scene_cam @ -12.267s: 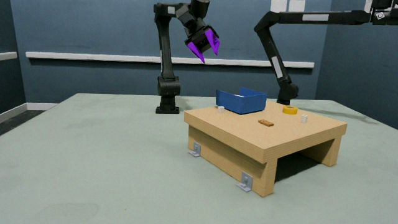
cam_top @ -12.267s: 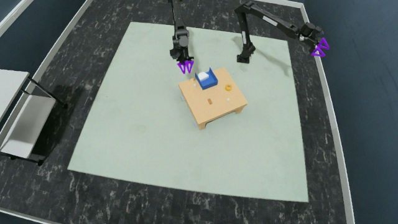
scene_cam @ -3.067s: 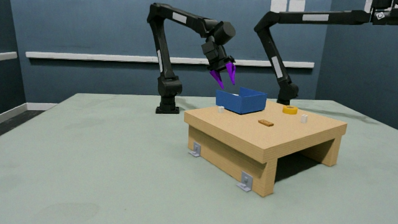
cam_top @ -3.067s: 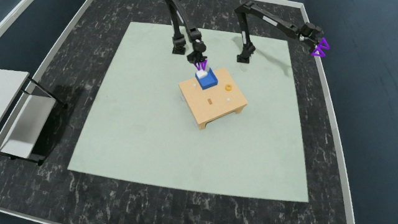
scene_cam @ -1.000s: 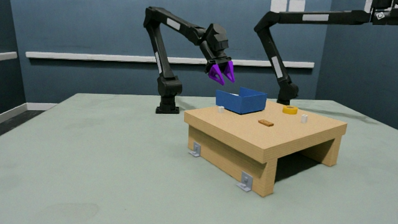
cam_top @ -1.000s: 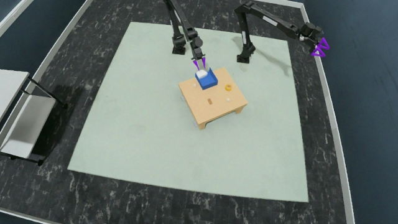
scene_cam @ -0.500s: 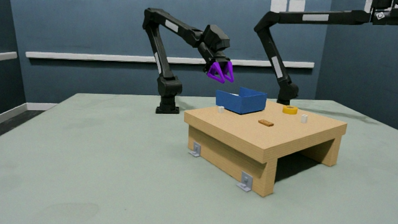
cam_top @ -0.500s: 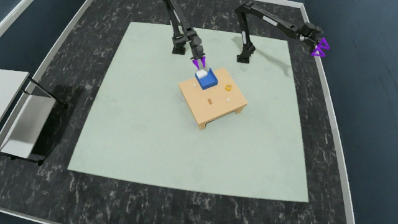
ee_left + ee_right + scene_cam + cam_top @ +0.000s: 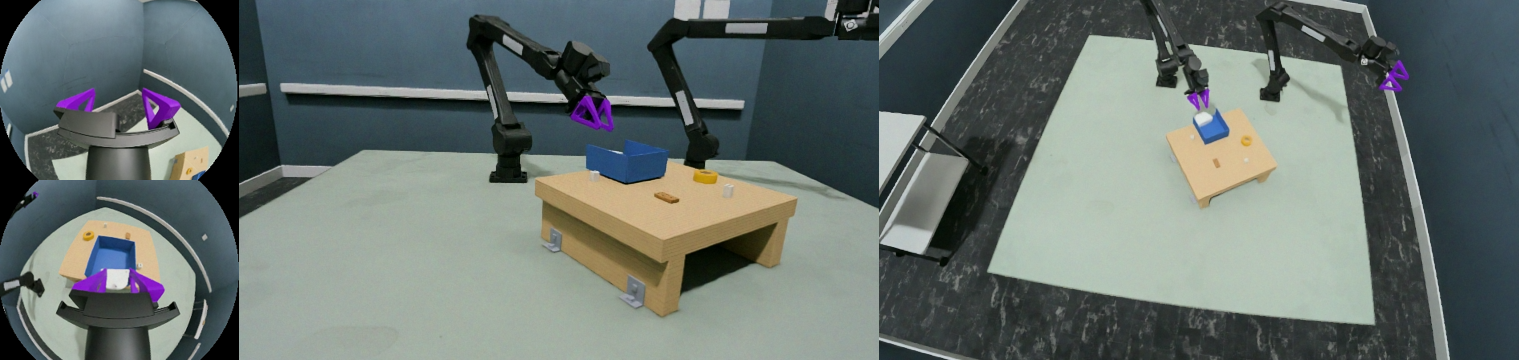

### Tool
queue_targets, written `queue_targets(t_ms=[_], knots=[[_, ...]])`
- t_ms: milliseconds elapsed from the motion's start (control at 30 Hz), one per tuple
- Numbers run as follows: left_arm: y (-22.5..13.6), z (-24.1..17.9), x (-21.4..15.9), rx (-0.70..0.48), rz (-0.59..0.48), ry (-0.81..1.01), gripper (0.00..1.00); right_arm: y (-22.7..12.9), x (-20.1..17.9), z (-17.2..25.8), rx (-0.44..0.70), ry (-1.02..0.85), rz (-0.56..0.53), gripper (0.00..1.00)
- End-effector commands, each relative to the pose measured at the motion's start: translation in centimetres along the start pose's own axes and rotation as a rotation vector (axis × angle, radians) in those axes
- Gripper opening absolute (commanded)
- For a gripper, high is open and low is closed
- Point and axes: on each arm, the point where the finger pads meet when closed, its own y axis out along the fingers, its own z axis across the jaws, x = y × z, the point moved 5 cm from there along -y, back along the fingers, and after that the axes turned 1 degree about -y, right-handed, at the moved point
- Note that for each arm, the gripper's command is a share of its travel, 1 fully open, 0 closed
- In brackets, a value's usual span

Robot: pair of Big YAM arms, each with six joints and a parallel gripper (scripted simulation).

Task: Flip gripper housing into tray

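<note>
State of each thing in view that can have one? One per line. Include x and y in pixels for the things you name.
left gripper (image 9: 1394, 77) (image 9: 119, 98): open, away from the bench
right gripper (image 9: 1199, 101) (image 9: 600, 129) (image 9: 118, 276): partly open, above the tray's near end
blue tray (image 9: 1215, 136) (image 9: 629, 167) (image 9: 114, 256): upright on the raised bench
white housing (image 9: 1203, 118) (image 9: 117, 278): in the tray, which way up unclear
</note>
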Motion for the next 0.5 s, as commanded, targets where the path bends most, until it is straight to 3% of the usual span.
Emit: queue_targets(t_ms=[0, 467], knots=[[0.2, 0.5, 4.1, 0.014, -0.07, 0.01, 1.0, -1.1, 1.8, -0.7, -0.03, -0.138, -0.1, 0.45], [0.2, 0.5, 4.1, 0.014, -0.07, 0.01, 1.0, -1.9, 1.9, 0.1, -0.046, -0.33, -0.171, 0.45]])
